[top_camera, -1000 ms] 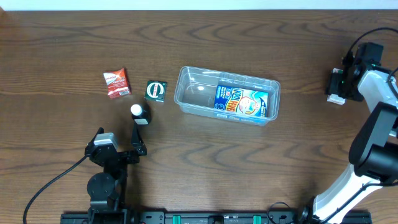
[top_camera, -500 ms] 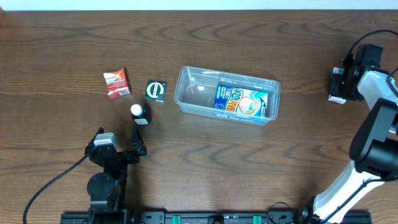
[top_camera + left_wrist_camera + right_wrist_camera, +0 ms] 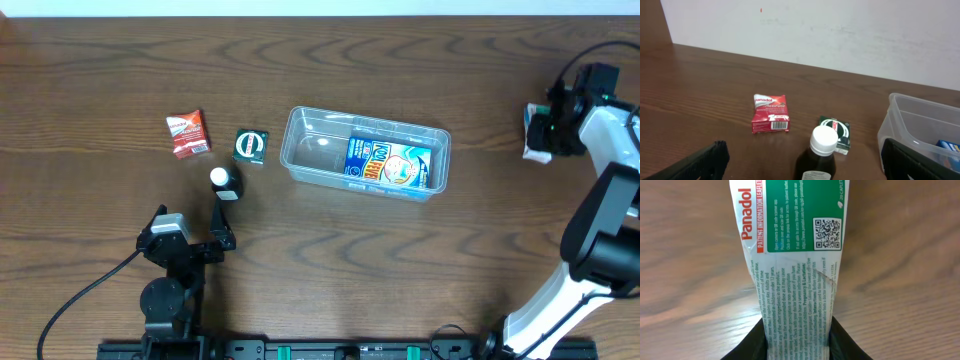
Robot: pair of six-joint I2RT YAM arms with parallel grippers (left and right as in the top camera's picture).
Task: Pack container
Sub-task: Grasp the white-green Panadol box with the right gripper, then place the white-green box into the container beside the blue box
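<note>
Your right gripper [image 3: 797, 342] pinches the Panadol box [image 3: 792, 255] near its middle, well apart from the container [image 3: 292, 150]; swing fast and it may pivot or slip

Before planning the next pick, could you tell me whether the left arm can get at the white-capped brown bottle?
Probably yes: the bottle stands just ahead of the open left gripper, with nothing between them.
</note>
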